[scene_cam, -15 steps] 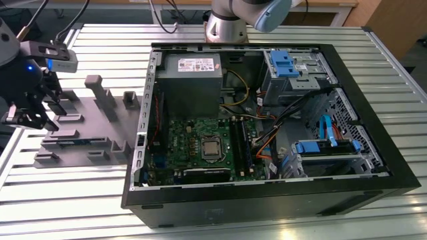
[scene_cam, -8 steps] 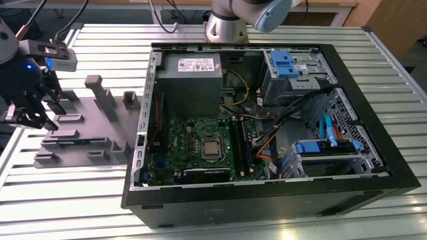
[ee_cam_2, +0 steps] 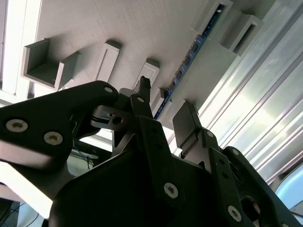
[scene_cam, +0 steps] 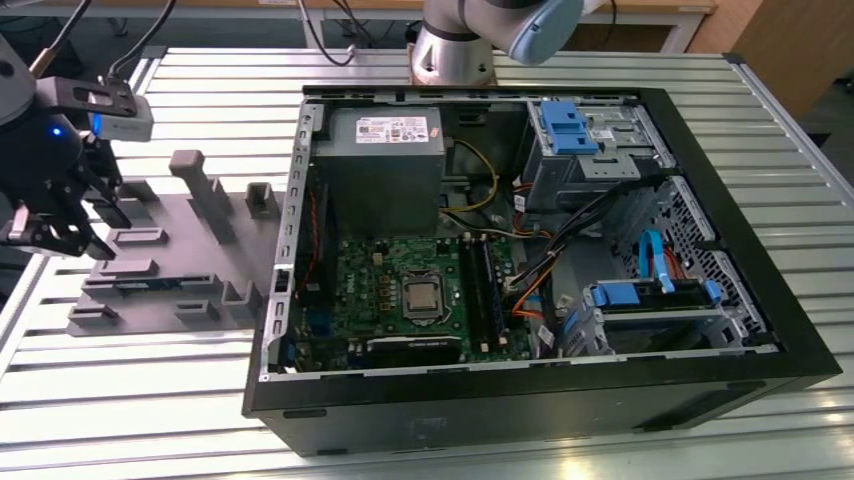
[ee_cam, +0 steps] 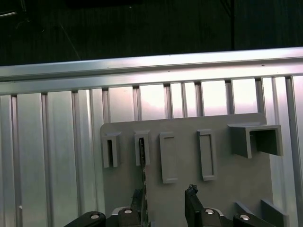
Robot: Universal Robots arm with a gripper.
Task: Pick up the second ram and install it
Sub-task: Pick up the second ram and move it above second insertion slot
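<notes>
Blue and thin, the second ram (ee_cam_2: 180,74) (ee_cam: 142,156) stands on its long edge in the slotted uprights of the grey holder (scene_cam: 174,265) (ee_cam_2: 94,19) (ee_cam: 227,175). Its row of dark chips shows in the second wrist view.

The black tool (scene_cam: 60,240) (ee_cam_2: 165,101) (ee_cam: 164,193) hangs over the end of the holder that lies toward the exterior view's left. Its fingers are apart and clamp nothing. In both wrist views one fingertip (ee_cam_2: 144,86) (ee_cam: 137,196) sits just beside the stick's lower run. Whether it touches the board cannot be told. The other finger (ee_cam_2: 187,123) (ee_cam: 191,194) stands clear of the stick, over bare holder surface.

The holder lies flat on the ribbed aluminium bench (scene_cam: 134,400). On the holder's far side from the tool, toward the exterior view's right and just beside it, lies the opened black computer case (scene_cam: 534,400). Inside it are a green motherboard (scene_cam: 367,280) and long black memory slots (scene_cam: 474,285).
</notes>
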